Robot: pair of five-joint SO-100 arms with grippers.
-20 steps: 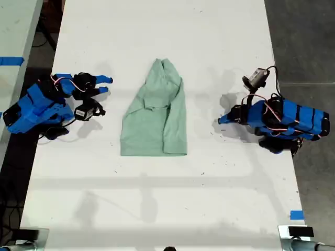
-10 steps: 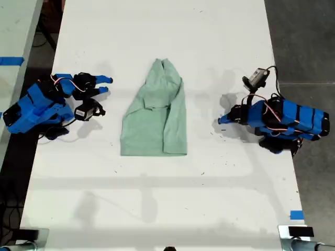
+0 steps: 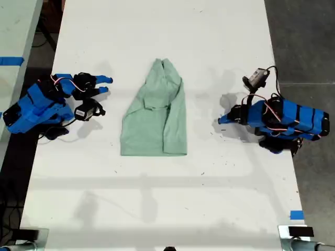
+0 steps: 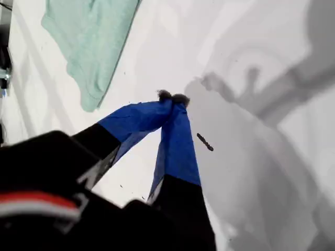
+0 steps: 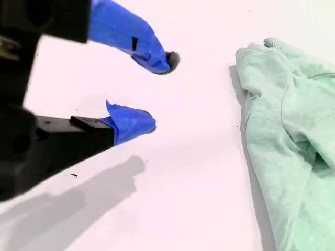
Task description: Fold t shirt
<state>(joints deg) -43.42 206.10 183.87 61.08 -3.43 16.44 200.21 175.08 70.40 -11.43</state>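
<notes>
A white counter (image 3: 157, 209) fills most of the exterior view, with dark floor on both sides and a small piece of blue tape (image 3: 296, 215) near that view's lower right corner. The t shirt (image 3: 156, 119) lies flat in the middle of the counter, partly folded, with its narrow end pointing to the top of the exterior view.

My first claw (image 4: 172, 98) is at the exterior view's right, well apart from the t shirt; its two tips are pressed together and hold nothing. My second claw (image 5: 157, 91) is at the exterior view's left, near the cloth but not touching it; its tips are spread and empty.
</notes>
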